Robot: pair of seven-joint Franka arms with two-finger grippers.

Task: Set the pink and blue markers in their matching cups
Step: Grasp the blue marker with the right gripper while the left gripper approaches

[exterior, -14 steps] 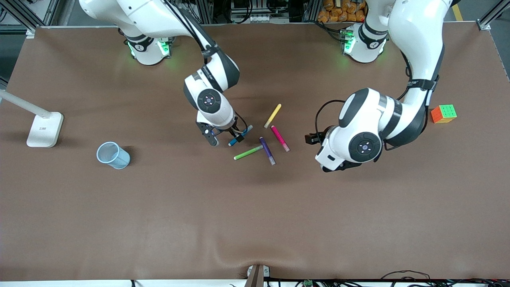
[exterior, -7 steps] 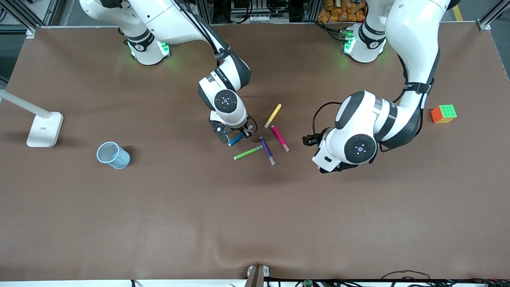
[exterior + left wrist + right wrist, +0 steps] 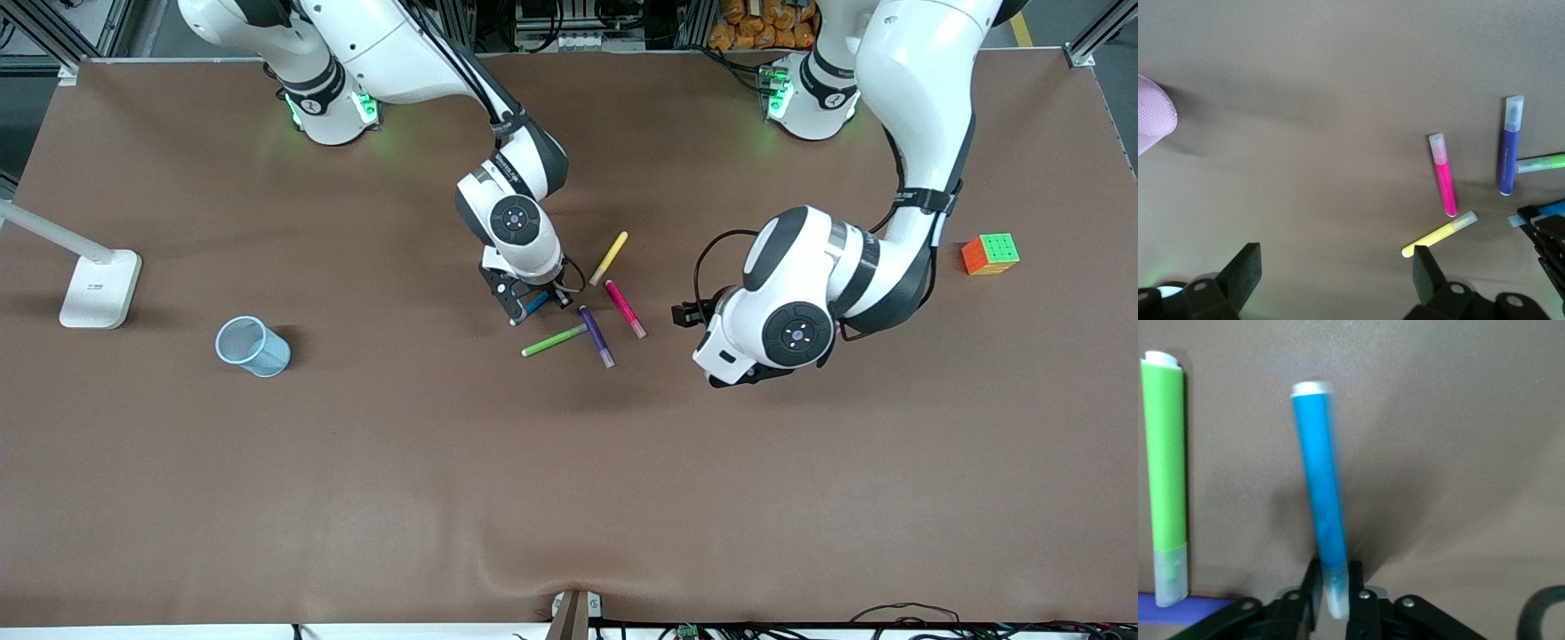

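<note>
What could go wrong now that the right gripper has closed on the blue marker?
1. The right gripper holds the blue marker near its capped end, so it may swing or slip when lifted.
2. The green marker and purple marker lie close by and could be knocked.

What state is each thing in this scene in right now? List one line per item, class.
right gripper: shut on the blue marker.
blue marker: gripped near its cap end.
left gripper: open, empty, over the table near the markers.
pink marker: lying flat, capped.
purple marker: lying flat, capped.
green marker: lying flat, capped.
yellow marker: lying flat.
blue cup: upright, empty.
pink cup: only an edge shows.
</note>
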